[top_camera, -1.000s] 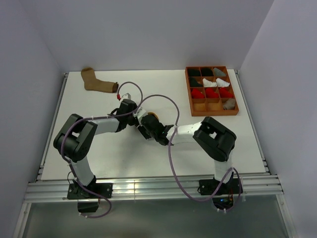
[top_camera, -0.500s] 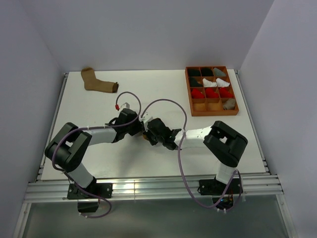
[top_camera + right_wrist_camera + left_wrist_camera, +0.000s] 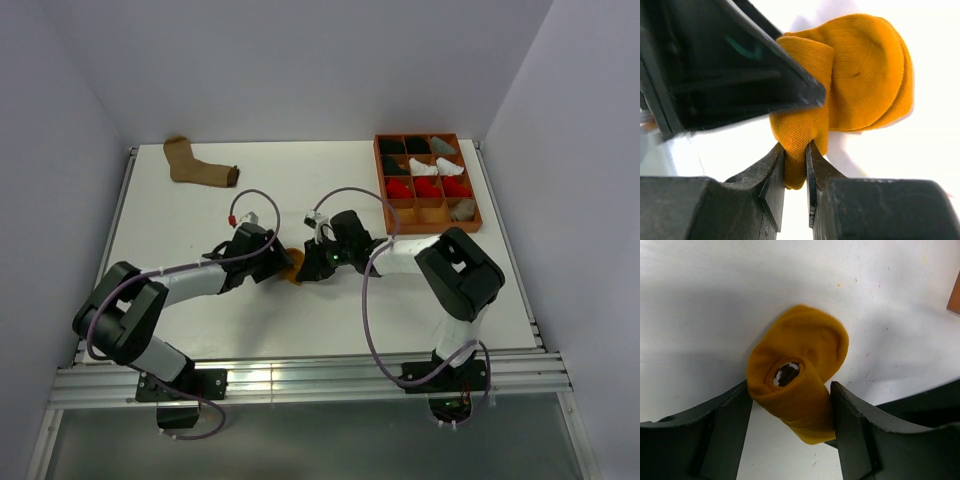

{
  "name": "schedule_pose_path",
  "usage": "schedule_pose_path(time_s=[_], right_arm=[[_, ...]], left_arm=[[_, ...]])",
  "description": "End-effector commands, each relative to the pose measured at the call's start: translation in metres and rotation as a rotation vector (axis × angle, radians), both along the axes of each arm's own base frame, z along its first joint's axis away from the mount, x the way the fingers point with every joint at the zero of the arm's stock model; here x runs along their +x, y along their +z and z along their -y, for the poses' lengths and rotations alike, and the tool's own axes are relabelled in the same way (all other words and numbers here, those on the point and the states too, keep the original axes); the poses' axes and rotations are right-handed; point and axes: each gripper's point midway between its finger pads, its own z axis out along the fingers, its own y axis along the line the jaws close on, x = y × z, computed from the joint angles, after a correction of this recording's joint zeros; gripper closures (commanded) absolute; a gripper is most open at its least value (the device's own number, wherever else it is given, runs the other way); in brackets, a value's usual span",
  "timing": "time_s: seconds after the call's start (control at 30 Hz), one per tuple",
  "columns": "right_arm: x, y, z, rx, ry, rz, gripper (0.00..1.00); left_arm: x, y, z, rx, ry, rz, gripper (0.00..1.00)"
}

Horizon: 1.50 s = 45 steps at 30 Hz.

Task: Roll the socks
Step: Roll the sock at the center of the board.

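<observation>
The mustard sock (image 3: 293, 271) lay rolled up in the middle of the counter (image 3: 200, 310), right between our two pincers. Our right pincer (image 3: 795, 152) was narrow and pinched a fold of the sock tight. Our left pincer (image 3: 789, 390) stood wider, with one finger on each side of the roll, touching it. We could not tell if it squeezed. The tan sock (image 3: 198, 166) lay flat near the far left corner, well apart. A brown box (image 3: 381, 185) with rolled socks (image 3: 427, 187) sat at the far right.
</observation>
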Motion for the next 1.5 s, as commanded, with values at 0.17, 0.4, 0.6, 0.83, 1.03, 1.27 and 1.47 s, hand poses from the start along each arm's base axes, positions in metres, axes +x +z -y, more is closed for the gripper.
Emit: schedule_pose_path(time_s=[0.17, 0.4, 0.6, 0.83, 1.03, 1.27, 1.47], right_arm=[[-0.005, 0.019, -0.011, 0.295, 0.103, -0.308, 1.00], [0.004, 0.014, -0.011, 0.284, 0.062, -0.416, 1.00], [0.008, 0.001, -0.014, 0.263, 0.027, -0.520, 1.00], [0.020, -0.002, -0.013, 0.236, -0.028, -0.498, 0.88], [0.029, 0.013, -0.005, 0.179, -0.064, -0.356, 0.62], [0.042, 0.038, 0.010, 0.052, -0.154, -0.026, 0.49], [0.042, 0.052, 0.011, -0.061, -0.212, 0.209, 0.47]], left_arm=[[-0.008, 0.011, -0.030, -0.037, 0.042, 0.066, 0.32], [-0.016, -0.009, -0.026, -0.063, 0.031, 0.020, 0.33], [-0.014, -0.019, -0.026, -0.048, 0.043, -0.004, 0.35], [-0.027, -0.048, -0.034, -0.010, 0.079, -0.114, 0.48], [-0.029, -0.063, -0.036, 0.039, 0.078, -0.177, 0.54], [-0.025, -0.062, -0.034, 0.076, 0.041, -0.190, 0.55], [-0.022, -0.059, -0.030, 0.087, 0.012, -0.196, 0.54]])
